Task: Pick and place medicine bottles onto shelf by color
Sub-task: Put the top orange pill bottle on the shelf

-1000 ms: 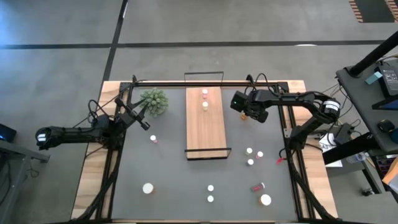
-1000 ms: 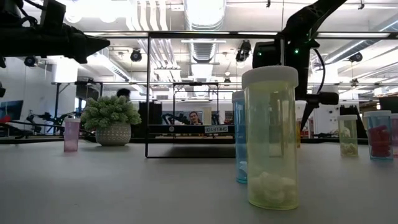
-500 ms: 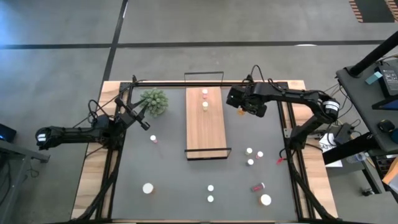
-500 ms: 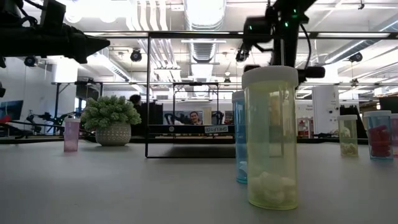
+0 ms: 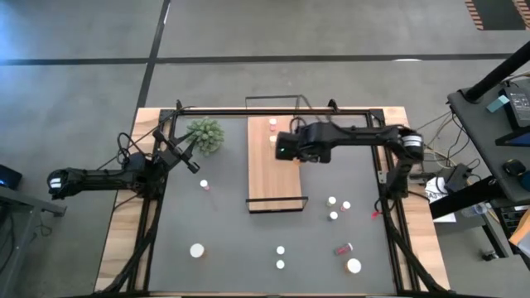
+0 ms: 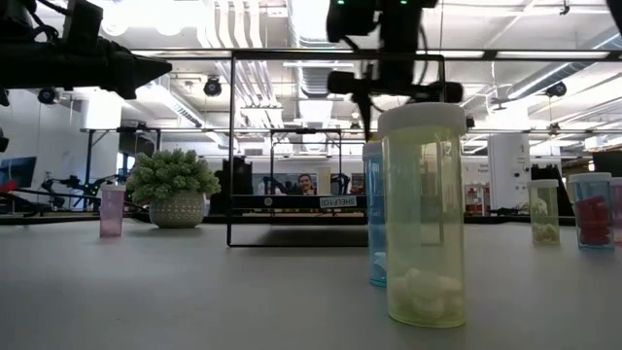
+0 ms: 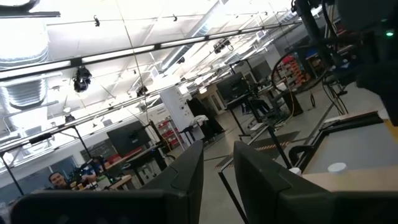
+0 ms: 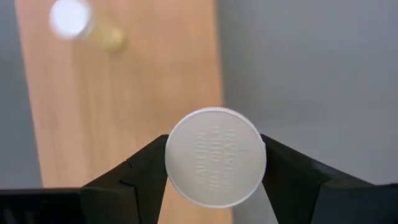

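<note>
My right gripper (image 5: 284, 149) hangs over the right edge of the light-wood shelf (image 5: 273, 178), shut on a white-capped medicine bottle (image 8: 215, 157). The cap hides the bottle's body. Two bottles stand on the shelf's far end: a pink one (image 5: 272, 124) and a yellowish one (image 5: 272, 139), which also shows in the right wrist view (image 8: 81, 22). Several more bottles stand on the table, among them a pink one (image 5: 204, 185). My left gripper (image 5: 189, 154) waits open and empty beside the green plant (image 5: 204, 132). My right gripper pinches the bottle between its two fingers, one finger (image 8: 146, 168) on each side just under the white cap's rim (image 8: 180, 134). The fingers point down from above. The bottle hangs upright, cap up, over the shelf's right edge.
Loose bottles stand right of the shelf (image 5: 334, 207) and near the front edge (image 5: 280, 257), with one large-capped at the front left (image 5: 196, 249) and one lying on its side (image 5: 342, 247). Black wire rails (image 5: 277, 201) close the shelf's short ends.
My right gripper has gone toward the table's left edge with the bottle, from beside the shelf's right side to over the shelf's right edge. It has stayed shut on the bottle.
</note>
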Tool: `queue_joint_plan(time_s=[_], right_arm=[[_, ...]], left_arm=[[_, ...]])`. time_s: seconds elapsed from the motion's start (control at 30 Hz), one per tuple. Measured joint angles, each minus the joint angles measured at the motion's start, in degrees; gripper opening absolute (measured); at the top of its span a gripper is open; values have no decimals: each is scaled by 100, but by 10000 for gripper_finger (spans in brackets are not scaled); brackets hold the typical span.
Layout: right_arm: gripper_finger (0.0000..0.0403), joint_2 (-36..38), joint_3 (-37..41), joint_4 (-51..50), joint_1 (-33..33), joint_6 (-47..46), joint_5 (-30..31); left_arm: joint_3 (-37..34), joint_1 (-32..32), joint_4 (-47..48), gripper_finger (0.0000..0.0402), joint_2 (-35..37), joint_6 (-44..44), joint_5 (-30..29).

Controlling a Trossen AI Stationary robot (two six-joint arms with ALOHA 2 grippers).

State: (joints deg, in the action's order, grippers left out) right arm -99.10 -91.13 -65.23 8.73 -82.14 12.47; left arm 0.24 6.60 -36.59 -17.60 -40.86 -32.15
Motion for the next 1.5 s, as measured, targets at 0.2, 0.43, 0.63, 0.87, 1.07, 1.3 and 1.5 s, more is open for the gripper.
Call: queue_joint_plan(time_s=[0.2,0.43,0.63,0.87,1.07,1.3,1.5], right_arm=[[216,-702,-820,-19,-232,229,14],[216,-1409,-1619,-131,-372,377,61],[216,-1968,-2342,-556,-366,311,66],[216,-2195,-2656,-622,-343,59,69],[217,-2188,-2597,-747,-346,-183,113],[217,-2188,-2547,-754,-292,-31,262],[217,-2188,-2527,-624,-269,29,264]], left_arm=[[1,-1,-1,72,1,0,1],[1,0,-1,72,1,0,-1],[1,1,-1,72,-1,0,1],[0,0,-1,72,-1,0,0],[1,0,1,72,-1,0,-1],[-1,1,-1,72,-1,0,1],[0,-1,-1,72,0,0,0]])
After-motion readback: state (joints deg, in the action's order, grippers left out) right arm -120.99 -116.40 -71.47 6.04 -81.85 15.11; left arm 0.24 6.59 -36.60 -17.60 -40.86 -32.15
